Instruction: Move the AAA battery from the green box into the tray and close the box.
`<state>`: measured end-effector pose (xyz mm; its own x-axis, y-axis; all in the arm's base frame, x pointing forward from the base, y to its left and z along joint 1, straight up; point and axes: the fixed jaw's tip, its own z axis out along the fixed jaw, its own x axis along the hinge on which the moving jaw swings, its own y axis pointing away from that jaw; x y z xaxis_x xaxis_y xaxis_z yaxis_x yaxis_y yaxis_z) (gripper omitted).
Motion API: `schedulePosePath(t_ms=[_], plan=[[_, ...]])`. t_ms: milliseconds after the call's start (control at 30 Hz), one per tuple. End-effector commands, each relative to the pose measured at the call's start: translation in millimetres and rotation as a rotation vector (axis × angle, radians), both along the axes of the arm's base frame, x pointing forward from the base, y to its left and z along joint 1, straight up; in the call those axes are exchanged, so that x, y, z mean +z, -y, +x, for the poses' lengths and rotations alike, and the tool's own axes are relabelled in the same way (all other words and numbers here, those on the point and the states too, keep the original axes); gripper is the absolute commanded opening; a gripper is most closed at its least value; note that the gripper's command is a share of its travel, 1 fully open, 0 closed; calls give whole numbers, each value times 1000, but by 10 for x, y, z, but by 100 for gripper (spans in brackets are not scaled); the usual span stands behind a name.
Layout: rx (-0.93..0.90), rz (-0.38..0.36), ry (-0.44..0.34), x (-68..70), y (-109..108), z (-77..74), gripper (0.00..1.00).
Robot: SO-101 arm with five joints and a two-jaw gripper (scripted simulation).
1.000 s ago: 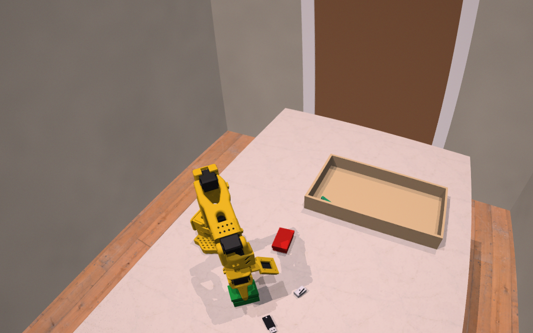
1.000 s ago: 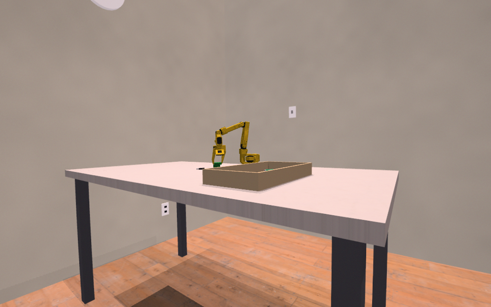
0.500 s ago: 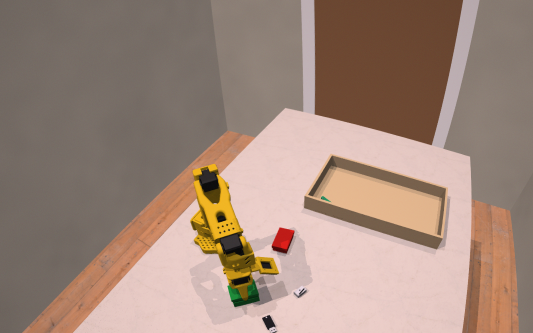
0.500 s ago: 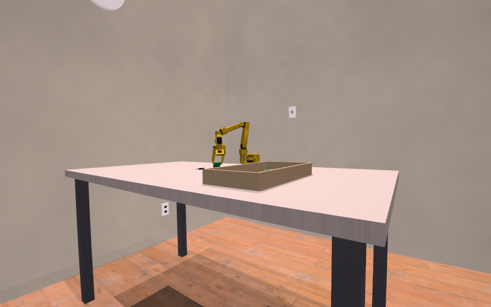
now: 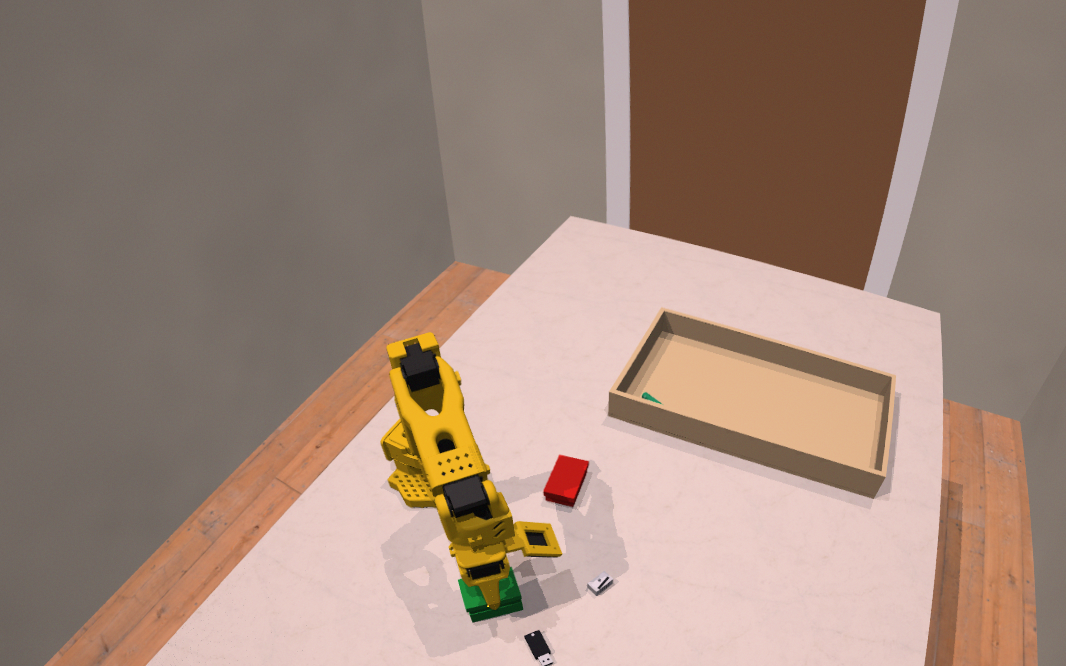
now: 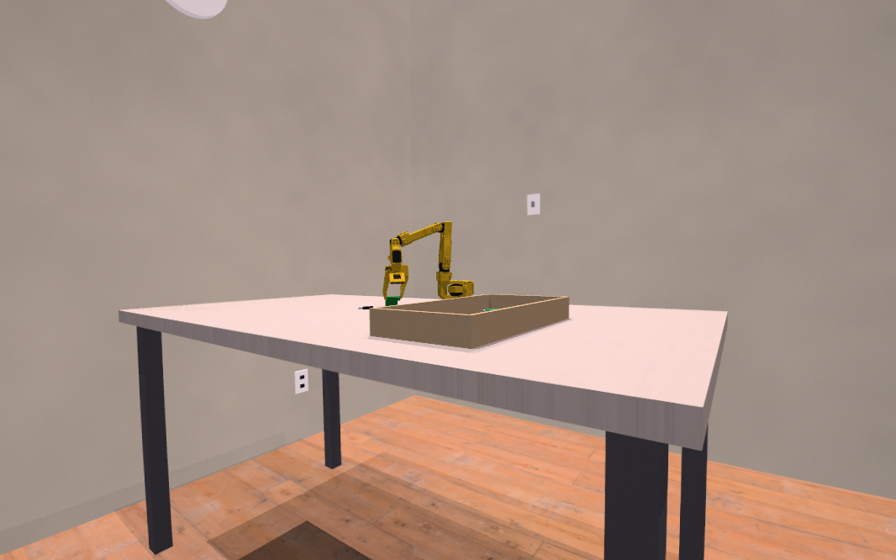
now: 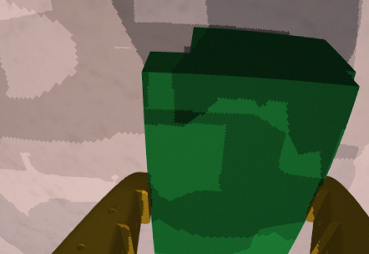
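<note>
Lid [image 5: 470,588] [image 6: 391,299] [image 7: 188,156] between jaws [image 5: 493,599] [image 6: 394,298], battery [image 5: 650,398] [image 6: 489,309] in tray [image 5: 735,448] [image 6: 424,328]

The jaws grasp the green lid by opposite sides, above its base [image 5: 497,613] [image 7: 259,49]. The lid sits out of line with the base; whether they touch is unclear. The green battery lies near one tray corner, partly hidden by the wall.

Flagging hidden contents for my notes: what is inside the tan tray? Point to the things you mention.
In the tan tray [image 5: 748,459] [image 6: 424,325], a small green piece [image 5: 650,398] shows near one corner. The near wall may cover part of it, so I cannot name it. No AAA battery is visible there.
</note>
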<state>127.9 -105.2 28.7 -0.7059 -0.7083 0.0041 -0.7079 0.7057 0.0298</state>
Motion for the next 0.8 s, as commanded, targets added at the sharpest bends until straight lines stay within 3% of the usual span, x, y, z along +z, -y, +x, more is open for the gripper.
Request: schedulePosePath(t_ms=[0,767], plan=[[-5,-18,24,47,59,72,22],[-5,-18,24,43,109,133,22]])
